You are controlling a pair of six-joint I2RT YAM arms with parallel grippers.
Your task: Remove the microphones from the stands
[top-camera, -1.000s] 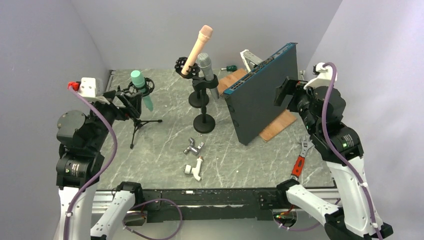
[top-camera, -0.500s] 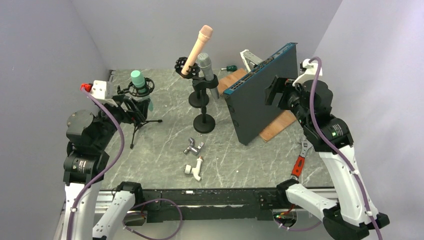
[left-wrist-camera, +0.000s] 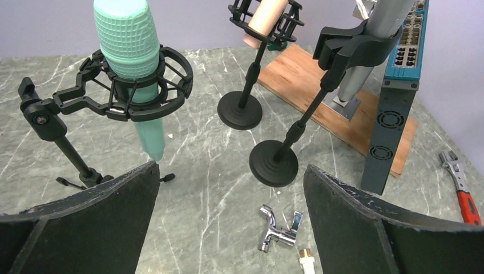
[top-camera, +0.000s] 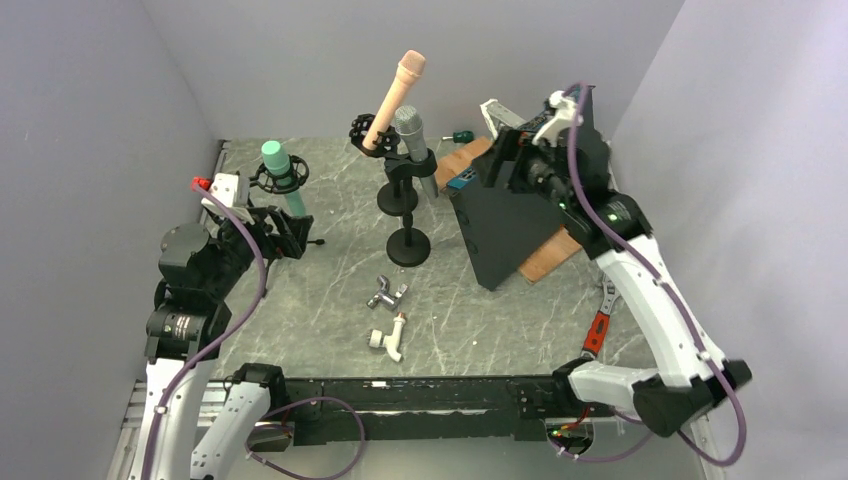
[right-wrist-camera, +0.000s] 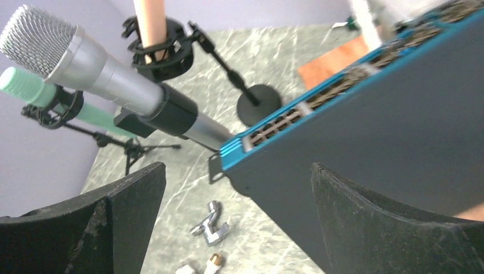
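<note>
Your left end effector (left-wrist-camera: 231, 170) was spread wide, gripping nothing, facing the mint-green microphone (left-wrist-camera: 128, 43) near the desk's (left-wrist-camera: 200, 142) far-left corner. That mic sat upright in a black ring shock mount on a thin tripod stand (left-wrist-camera: 71, 154). Your right end effector (right-wrist-camera: 237, 166) was released too, over the tilted blue rack switch (right-wrist-camera: 371, 131). The switch stood on edge on a wooden board (left-wrist-camera: 297, 71) toward the right edge, crowding the silver mesh-headed microphone (right-wrist-camera: 85, 63) in its black clip stand (left-wrist-camera: 274, 162). Peach microphone (top-camera: 393, 100) sat behind, by the far edge. Chrome tap fitting (left-wrist-camera: 278, 231) lay mid-desk, red-handled wrench (left-wrist-camera: 465, 202) by the right edge.
</note>
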